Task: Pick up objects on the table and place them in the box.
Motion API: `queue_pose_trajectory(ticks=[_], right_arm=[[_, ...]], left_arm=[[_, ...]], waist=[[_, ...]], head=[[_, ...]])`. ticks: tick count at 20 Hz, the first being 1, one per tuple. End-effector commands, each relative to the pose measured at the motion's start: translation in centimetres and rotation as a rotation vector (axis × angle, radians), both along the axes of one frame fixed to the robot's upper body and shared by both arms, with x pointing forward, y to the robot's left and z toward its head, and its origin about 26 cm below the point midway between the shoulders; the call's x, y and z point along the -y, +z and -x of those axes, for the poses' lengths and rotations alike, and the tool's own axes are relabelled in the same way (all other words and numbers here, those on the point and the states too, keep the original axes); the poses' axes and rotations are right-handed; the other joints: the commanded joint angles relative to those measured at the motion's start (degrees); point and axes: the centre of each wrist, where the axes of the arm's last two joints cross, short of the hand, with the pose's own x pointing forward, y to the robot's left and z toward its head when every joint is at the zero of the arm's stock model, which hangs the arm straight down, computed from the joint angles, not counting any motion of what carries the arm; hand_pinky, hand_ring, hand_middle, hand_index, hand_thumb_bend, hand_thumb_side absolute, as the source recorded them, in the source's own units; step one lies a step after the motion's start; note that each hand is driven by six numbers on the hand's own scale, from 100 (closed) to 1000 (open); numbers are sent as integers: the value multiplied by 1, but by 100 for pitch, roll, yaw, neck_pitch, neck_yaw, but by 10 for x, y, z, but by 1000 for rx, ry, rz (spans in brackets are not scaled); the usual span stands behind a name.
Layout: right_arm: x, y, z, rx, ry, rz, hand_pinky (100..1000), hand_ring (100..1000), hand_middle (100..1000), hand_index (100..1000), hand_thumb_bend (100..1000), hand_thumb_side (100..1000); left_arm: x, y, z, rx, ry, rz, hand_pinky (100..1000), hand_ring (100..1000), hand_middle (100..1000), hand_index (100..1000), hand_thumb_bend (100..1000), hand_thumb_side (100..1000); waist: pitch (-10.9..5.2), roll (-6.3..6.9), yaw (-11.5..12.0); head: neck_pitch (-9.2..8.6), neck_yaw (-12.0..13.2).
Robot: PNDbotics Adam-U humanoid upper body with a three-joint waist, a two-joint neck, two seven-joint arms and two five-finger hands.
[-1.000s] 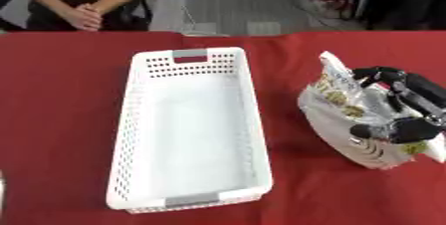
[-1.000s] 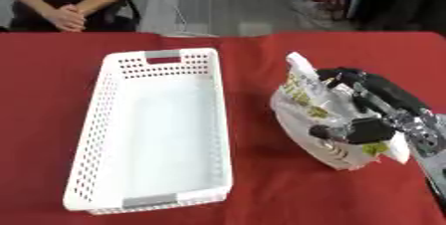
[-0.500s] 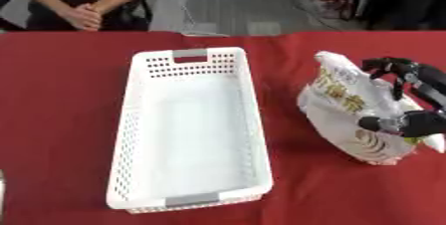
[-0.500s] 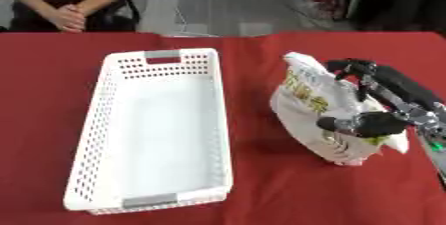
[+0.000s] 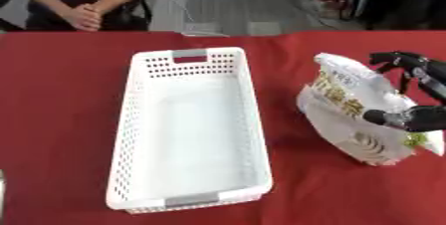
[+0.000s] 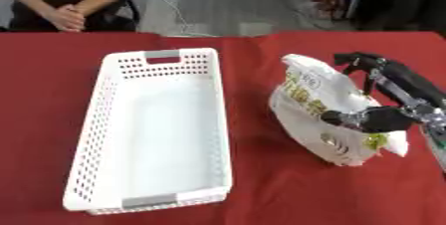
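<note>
A white snack bag [image 6: 315, 100] with yellow print lies on the red table, right of the white perforated basket [image 6: 101, 114]. My right hand [image 6: 397, 117] comes in from the right edge and spans the bag. Its fingers [image 6: 359, 61] stand clear of the bag, beyond its far edge. Its thumb [image 6: 353, 118] presses on the printed face near the lower end. The bag is tipped up towards the basket. The basket is long, has grey handles and holds nothing. My left hand shows in neither view.
The red cloth [image 5: 61, 94] covers the whole table. A person stands behind the far edge at the upper left with clasped hands and touches nothing. Bare grey floor and dark clutter lie beyond the table.
My right hand has moved slightly up and to the right. Its fingers stand beyond the bag's far edge, and more of the printed face shows.
</note>
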Motion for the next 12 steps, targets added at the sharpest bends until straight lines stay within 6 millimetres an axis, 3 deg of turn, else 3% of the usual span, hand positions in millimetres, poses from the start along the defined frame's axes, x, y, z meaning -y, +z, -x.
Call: queue_pose_trajectory(ticks=[1,12], right_arm=[[11,14,1,36,-33,24,426,776,832,964,706,722],[22,9,-6,22,-102,33,440,779,836,964,708,720]], left_arm=[[-1,8,3,23,2,-22,771,768,718,690,291,960],[-1,7,3,23,2,-21,771,768,718,690,290,960]], waist=[[-82,-7,-8],[-79,-4,3]], head=[[-35,58],[-43,57]])
